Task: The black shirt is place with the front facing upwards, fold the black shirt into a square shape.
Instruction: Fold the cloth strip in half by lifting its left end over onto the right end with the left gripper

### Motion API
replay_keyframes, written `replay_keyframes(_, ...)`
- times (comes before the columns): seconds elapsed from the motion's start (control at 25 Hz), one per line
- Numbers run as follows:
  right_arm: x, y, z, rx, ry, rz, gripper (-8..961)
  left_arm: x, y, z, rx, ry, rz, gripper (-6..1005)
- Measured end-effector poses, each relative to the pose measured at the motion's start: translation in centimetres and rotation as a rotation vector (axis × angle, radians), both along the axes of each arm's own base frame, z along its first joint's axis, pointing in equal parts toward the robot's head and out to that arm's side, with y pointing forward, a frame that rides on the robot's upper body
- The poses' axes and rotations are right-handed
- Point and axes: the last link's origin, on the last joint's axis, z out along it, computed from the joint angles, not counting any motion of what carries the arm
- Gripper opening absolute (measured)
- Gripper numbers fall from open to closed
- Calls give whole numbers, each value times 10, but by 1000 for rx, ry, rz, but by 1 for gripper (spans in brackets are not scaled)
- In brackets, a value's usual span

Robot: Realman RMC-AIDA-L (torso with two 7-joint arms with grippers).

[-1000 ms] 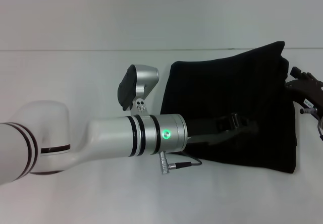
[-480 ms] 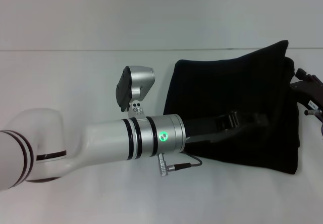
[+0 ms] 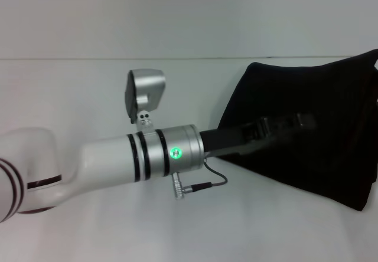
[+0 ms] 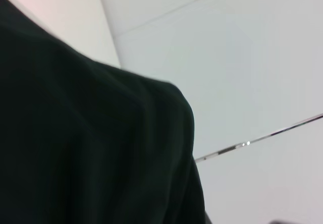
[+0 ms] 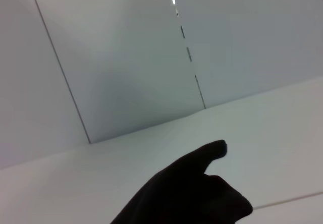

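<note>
Left gripper (image 3: 304, 122) reaches from the white-and-silver left arm (image 3: 118, 159) across the middle of the head view and ends against the black shirt (image 3: 307, 138); its dark fingers merge with the dark cloth, so whether they are pinched on a layer or spread apart I cannot tell; the left wrist view is filled on one side by a smooth black fold of the same fabric, which suggests the cloth hangs or drapes right by that wrist.

For the step in hand, which I judge to be letting go of the shirt with the left gripper, the move wants a gentle opening of the fingers so the layer lands flat.

Shirt: soft, matte, plain black on the faces showing, no lettering visible; it sits on the right half of the white table (image 3: 88, 85), bunched into a rough wedge, wider towards the right edge of the head view and running out of frame there; its lower border looks thick, as of several layers.

Table: smooth, pale, faintly glossy; a thin cable (image 3: 207, 182) loops from the arm's silver collar.

Right gripper is not visible; the right wrist view shows only a black peak of cloth.
</note>
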Motion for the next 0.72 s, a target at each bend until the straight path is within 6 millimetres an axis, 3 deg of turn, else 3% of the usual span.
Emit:
replay_keyframes(0.12,1,-2,0,-15,-16,10,877,-4,1,5,13,-7,8,591)
replay_keyframes(0.24,5,-8,-2,-46,-47,18,877,-7,1,6,16,-8,12,765)
replay_keyframes(0.4,14,-19,-2,-46,-51,1,877,-9,2,8,20,-4,8,765)
replay_keyframes(0.48,25,-37,-3,-61,-59,-6,877,-9,3,10,20,-6,6,764)
replay_keyframes(0.72,39,-62,-4,-86,-75,-17,877,-13,7,18,33,-4,4,764)
